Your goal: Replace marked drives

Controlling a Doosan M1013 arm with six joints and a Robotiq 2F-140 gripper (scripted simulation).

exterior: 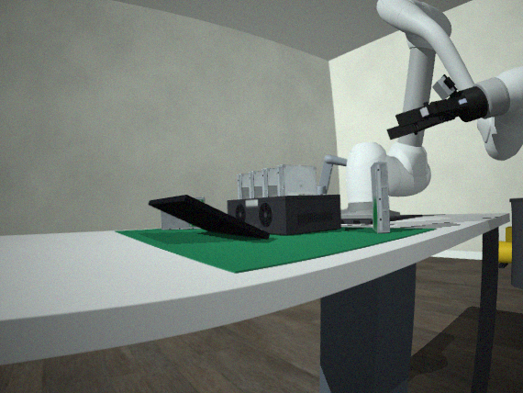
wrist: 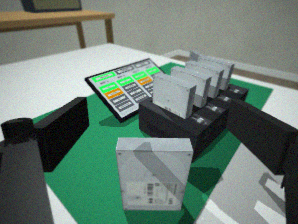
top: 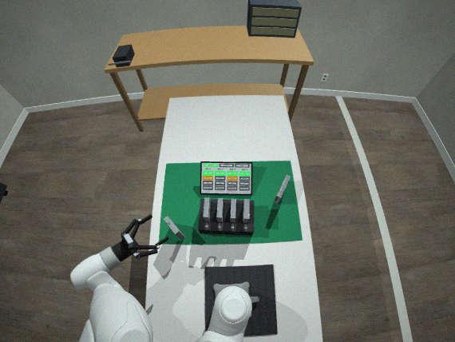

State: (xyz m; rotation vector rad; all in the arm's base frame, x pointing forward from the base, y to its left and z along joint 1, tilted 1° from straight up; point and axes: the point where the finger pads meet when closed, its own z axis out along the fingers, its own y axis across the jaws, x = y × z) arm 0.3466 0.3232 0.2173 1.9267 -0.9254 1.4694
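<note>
The black dock [top: 226, 228] [exterior: 289, 213] [wrist: 200, 130] stands flat on the green mat [top: 183, 192] [exterior: 257, 250] [wrist: 95, 185] with four grey drives upright in its bays. The tilted screen [top: 226, 177] [exterior: 206, 216] [wrist: 125, 87] behind it shows orange boxes in the first and third columns from the left. One spare drive [top: 173, 227] [exterior: 380, 197] [wrist: 154, 172] stands upright on the mat's front left corner. The other spare drive [top: 282, 188] [exterior: 176, 220] stands at the mat's right side. My gripper [top: 157, 228] [exterior: 396, 129] is open and empty. It hangs in the air just left of the near spare, pointing at it.
The white table [top: 227, 128] carries the mat; the arm's dark base plate [top: 263, 280] sits at its front. A wooden shelf table [top: 207, 48] stands at the back with a drawer cabinet [top: 274, 17] and a black box [top: 123, 53].
</note>
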